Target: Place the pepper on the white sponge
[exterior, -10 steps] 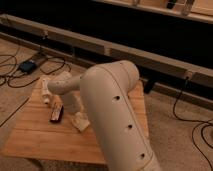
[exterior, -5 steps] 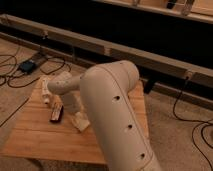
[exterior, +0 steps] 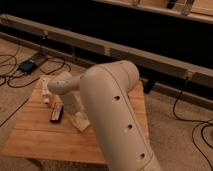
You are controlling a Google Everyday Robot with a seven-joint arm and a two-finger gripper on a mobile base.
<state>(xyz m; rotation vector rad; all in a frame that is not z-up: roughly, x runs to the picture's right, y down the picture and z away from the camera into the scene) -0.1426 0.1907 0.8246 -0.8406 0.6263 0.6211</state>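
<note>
My white arm fills the middle of the camera view and bends left over the wooden table (exterior: pixel 45 137). My gripper (exterior: pixel 76 111) points down from the wrist at the table's middle left, largely hidden by the arm. Right under it lies a pale cream-white block, the white sponge (exterior: pixel 81 123); the gripper is at it or just above it. The pepper is not visible; it may be hidden by the gripper or the arm.
A black-and-red flat remote-like object (exterior: pixel 56 113) lies just left of the sponge. A white bottle-like object (exterior: pixel 46 93) lies at the table's back left. Cables and a dark box (exterior: pixel 27 65) lie on the floor to the left. A dark wall runs behind.
</note>
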